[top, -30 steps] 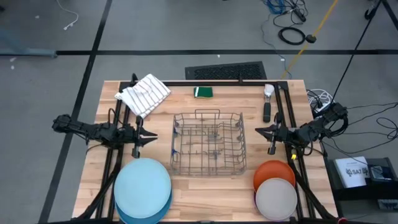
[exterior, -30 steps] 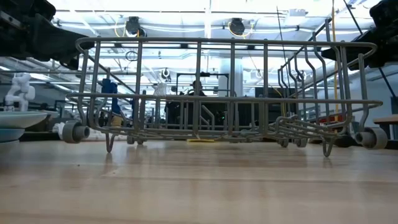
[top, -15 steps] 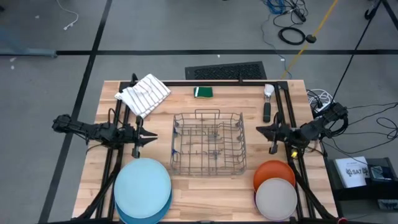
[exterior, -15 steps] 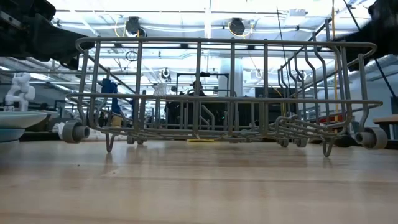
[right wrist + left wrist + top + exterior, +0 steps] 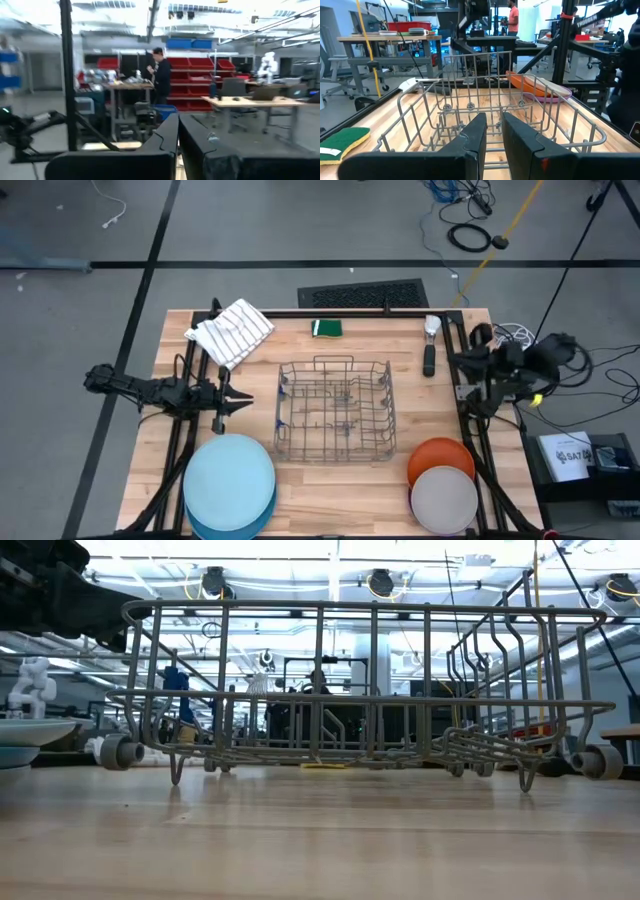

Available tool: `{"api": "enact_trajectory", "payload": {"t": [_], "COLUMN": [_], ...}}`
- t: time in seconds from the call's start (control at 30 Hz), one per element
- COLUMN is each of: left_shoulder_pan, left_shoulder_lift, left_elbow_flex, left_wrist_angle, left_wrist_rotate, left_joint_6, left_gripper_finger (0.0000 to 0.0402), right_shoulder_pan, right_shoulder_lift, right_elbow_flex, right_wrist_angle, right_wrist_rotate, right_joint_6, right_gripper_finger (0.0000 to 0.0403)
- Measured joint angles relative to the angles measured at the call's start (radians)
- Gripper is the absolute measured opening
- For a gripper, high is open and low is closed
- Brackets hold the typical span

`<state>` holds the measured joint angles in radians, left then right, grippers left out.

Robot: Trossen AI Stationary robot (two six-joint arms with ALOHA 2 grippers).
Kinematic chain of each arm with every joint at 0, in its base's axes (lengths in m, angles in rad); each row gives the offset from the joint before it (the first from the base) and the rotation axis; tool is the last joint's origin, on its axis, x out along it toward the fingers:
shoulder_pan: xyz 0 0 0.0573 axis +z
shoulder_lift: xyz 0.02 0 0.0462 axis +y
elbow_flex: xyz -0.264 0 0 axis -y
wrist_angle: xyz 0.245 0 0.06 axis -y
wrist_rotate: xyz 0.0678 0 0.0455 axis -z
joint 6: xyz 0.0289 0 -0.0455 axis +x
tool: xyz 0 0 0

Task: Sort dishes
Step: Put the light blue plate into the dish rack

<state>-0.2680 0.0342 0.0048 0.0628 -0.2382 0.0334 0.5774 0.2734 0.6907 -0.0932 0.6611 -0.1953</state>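
A stack of large plates, light blue on top with a darker blue rim below, lies at the table's near left; it also shows in the low view. A smaller off-white plate lies on an orange one at the near right. My left gripper is slightly open and empty, left of the wire dish rack, pointing level at it. My right gripper is shut and empty, over the table's right edge, clear of the rack and plates.
The dish rack stands mid-table with nothing in it. A white striped cloth lies at the far left, a green sponge at the far middle, and a dark-handled brush at the far right. A person stands in the room beyond.
My right gripper has risen almost straight up. It has gone out of the low view's upper right corner.
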Motion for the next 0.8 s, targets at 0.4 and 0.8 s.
{"api": "enact_trajectory", "payload": {"t": [0.4,0.8], "left_shoulder_pan": [0.0,0.0], "left_shoulder_lift": [0.0,0.0], "left_elbow_flex": [0.0,0.0], "left_wrist_angle": [0.0,0.202], "left_wrist_rotate": [0.0,-0.059], "left_joint_6": [0.0,0.099], "left_gripper_finger": [0.0063,0.0063], "right_shoulder_pan": [0.0,-0.002], "right_shoulder_lift": [0.186,0.489], "right_elbow_flex": [0.272,0.502], "right_wrist_angle": [0.0,-0.103], "right_wrist_rotate": [-0.004,0.244], "right_joint_6": [-0.003,-0.164], "right_gripper_finger": [0.0009,0.0009]}}
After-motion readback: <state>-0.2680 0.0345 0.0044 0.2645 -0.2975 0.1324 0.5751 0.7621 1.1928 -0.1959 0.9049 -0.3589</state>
